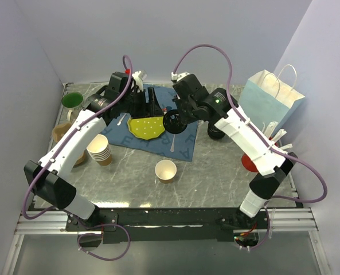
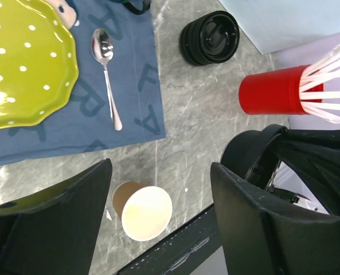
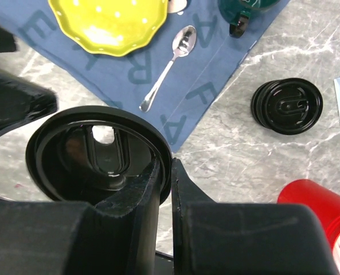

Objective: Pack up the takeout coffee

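Observation:
A small brown kraft paper cup (image 1: 165,171) stands open and lidless on the marble table, near the front middle. In the left wrist view the cup (image 2: 142,211) lies far below, between my open fingers. My right gripper (image 1: 181,114) hovers over the blue mat's right edge. It is shut on the rim of a round black plastic lid (image 3: 95,154), pinched between the fingers of the right gripper (image 3: 165,172). The lid (image 1: 174,121) is held in the air, apart from the cup. My left gripper (image 2: 161,169) is open and empty, raised over the mat's far side (image 1: 147,103).
A blue lettered mat (image 1: 152,132) carries a yellow-green dotted plate (image 1: 147,127) and a spoon (image 3: 170,66). A stack of black lids (image 1: 215,132) and a red cup of straws (image 1: 250,161) stand right. A light blue paper bag (image 1: 270,103) stands far right. Stacked tan cups (image 1: 99,150) stand left.

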Available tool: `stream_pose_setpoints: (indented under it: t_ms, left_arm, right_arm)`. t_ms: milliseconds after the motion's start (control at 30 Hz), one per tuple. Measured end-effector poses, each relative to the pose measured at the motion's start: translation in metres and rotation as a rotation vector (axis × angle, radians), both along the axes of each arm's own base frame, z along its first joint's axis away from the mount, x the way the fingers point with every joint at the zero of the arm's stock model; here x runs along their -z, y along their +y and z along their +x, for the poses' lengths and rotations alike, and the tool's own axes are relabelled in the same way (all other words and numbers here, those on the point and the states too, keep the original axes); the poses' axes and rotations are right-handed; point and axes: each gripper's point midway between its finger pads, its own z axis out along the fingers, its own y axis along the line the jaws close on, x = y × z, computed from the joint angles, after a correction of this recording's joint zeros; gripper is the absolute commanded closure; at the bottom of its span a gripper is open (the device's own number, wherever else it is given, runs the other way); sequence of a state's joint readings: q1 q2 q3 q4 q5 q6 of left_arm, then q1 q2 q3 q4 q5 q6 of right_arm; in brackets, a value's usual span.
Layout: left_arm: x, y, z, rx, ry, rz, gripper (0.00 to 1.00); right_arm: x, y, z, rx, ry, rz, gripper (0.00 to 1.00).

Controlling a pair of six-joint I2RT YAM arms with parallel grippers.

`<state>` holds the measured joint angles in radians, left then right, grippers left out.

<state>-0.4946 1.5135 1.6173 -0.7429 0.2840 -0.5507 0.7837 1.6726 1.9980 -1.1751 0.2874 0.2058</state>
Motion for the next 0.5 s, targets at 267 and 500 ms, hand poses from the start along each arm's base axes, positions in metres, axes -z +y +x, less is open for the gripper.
stream_pose_setpoints:
  t_ms: [267, 500]
  left_arm:
    - [0.0012, -0.0070, -0.0045, 0.042, 0.010, -0.029, 0.15]
    - [-0.0011, 0.0000, -0.0011, 0.003, 0.004, -0.002, 0.19]
  right_arm:
    - [-0.0036, 0.0019, -0.0056, 0.012, 0.001, 0.023, 0.88]
    - [0.0050, 0.0011, -0.0096, 0.013, 0.024, 0.004, 0.88]
